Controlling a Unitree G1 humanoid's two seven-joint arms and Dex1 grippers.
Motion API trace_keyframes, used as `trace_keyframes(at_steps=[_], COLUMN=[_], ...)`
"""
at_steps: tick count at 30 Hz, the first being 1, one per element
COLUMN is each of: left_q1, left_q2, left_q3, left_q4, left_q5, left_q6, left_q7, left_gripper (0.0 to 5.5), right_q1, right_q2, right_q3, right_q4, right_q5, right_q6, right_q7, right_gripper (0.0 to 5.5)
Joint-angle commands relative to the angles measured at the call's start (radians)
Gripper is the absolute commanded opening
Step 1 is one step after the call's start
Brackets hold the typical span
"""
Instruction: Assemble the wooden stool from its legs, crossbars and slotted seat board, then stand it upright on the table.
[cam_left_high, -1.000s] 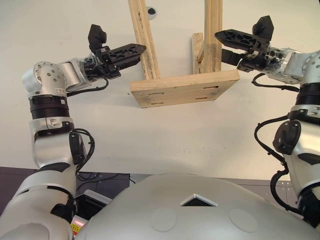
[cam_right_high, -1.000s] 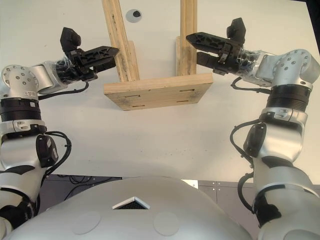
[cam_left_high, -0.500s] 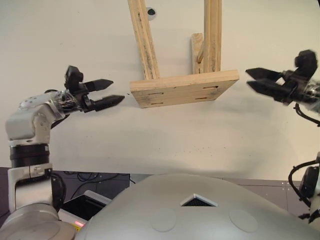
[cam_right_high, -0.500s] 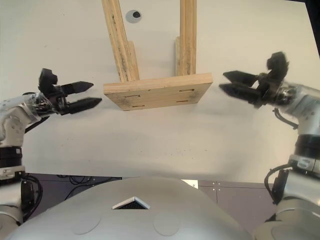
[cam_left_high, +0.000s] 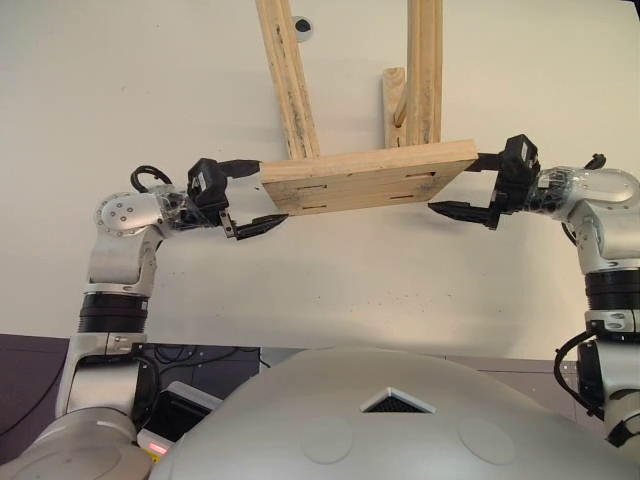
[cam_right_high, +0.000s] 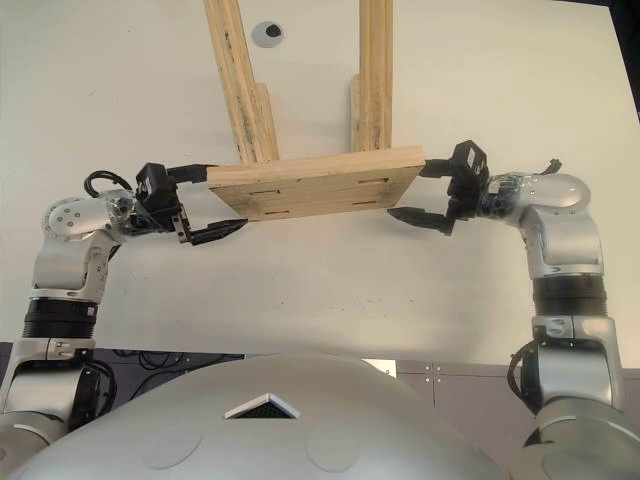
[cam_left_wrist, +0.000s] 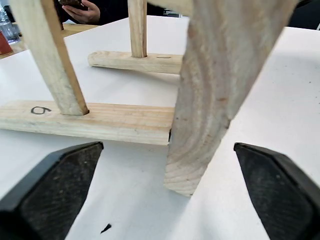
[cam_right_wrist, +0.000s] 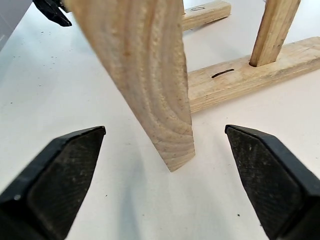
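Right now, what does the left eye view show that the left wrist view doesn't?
Left eye view: the right gripper open at the seat board's other end, the board's slots, a round disc on the table. Left wrist view: crossbars rising from legs lying on the table. Both: the left gripper, open around the board's end.

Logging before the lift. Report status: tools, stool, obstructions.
Left tool open, straddling seat board left end. Right tool open, straddling right end; neither gripping. Stool on its side on table, legs pointing away. Nothing in the way.
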Motion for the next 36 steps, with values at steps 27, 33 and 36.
trace_keyframes(at_steps=[27, 33, 36], left_q1=[0.22, 0.248, 0.143], left_q2=[0.096, 0.251, 0.387], left_q3=[0.053, 0.252, 0.219], left_q4=[-0.514, -0.718, -0.67], left_q5=[-0.397, -1.075, -1.543], left_q6=[0.583, 0.972, 0.894], left_q7=[0.062, 0.362, 0.654], left_gripper=[1.54, 1.54, 1.54], right_q1=[0.303, 0.415, 0.372], right_q2=[-0.143, -0.23, -0.303], right_q3=[-0.087, -0.305, -0.434], right_q4=[-0.55, -0.794, -0.783], right_q5=[0.305, 0.708, 1.034], right_q6=[0.409, 0.782, 0.919], right_q7=[0.052, -0.03, -0.091], right_gripper=[1.54, 1.52, 1.52])
